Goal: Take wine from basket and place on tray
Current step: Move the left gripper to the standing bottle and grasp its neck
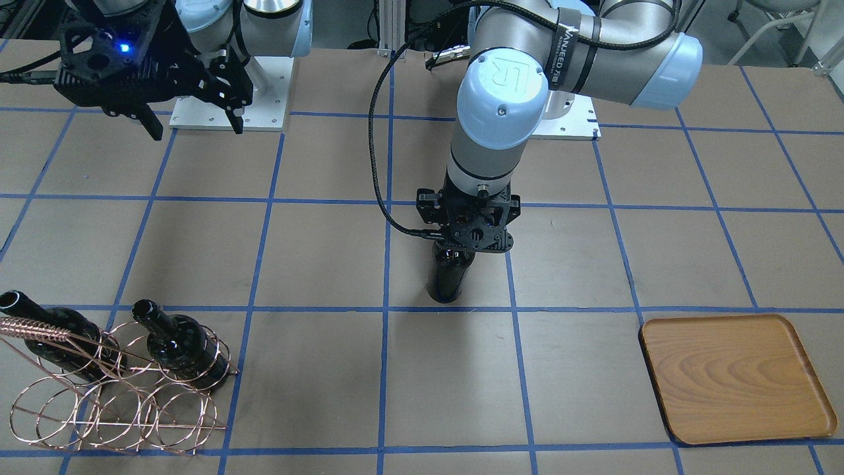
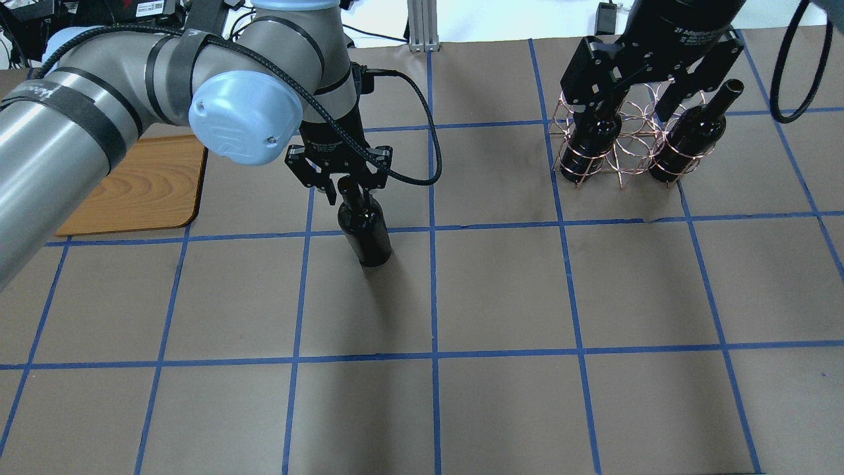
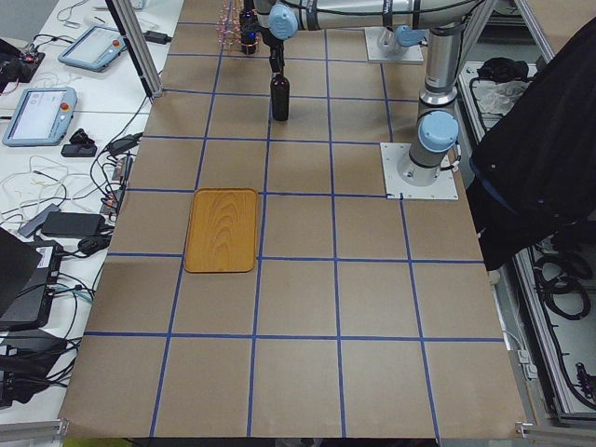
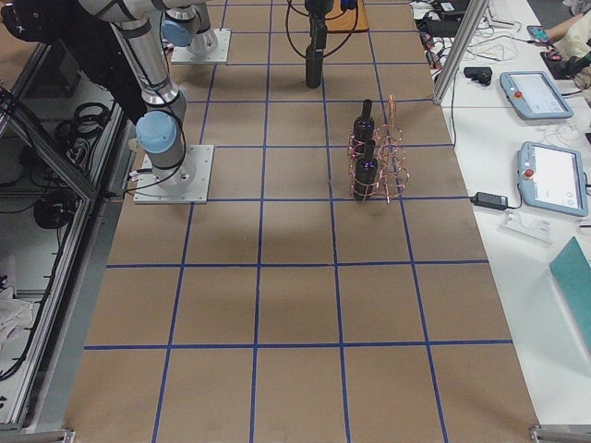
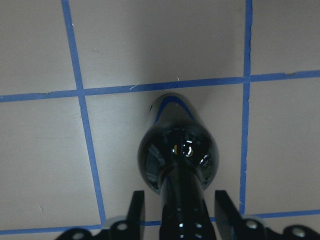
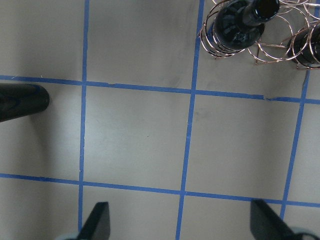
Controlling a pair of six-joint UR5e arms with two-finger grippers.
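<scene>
A near-black wine bottle [image 2: 366, 231] stands upright on the table left of centre; it also shows in the front view [image 1: 448, 277] and the left wrist view [image 5: 175, 150]. My left gripper [image 2: 347, 191] is open around its neck, with a small gap between each finger [image 5: 137, 210] and the glass. Two more bottles [image 2: 593, 142] [image 2: 689, 142] stand in the copper wire basket [image 2: 630, 155] at the far right. My right gripper [image 2: 626, 99] hangs high, open and empty. The wooden tray [image 2: 142, 188] lies empty at the far left, partly behind my left arm.
The table is brown paper with a blue tape grid. The basket's coiled handle [image 1: 33, 326] sticks up beside its bottles. The free bottle's base shows at the left edge of the right wrist view [image 6: 20, 100]. The arm bases [image 1: 227, 92] stand at the robot's edge.
</scene>
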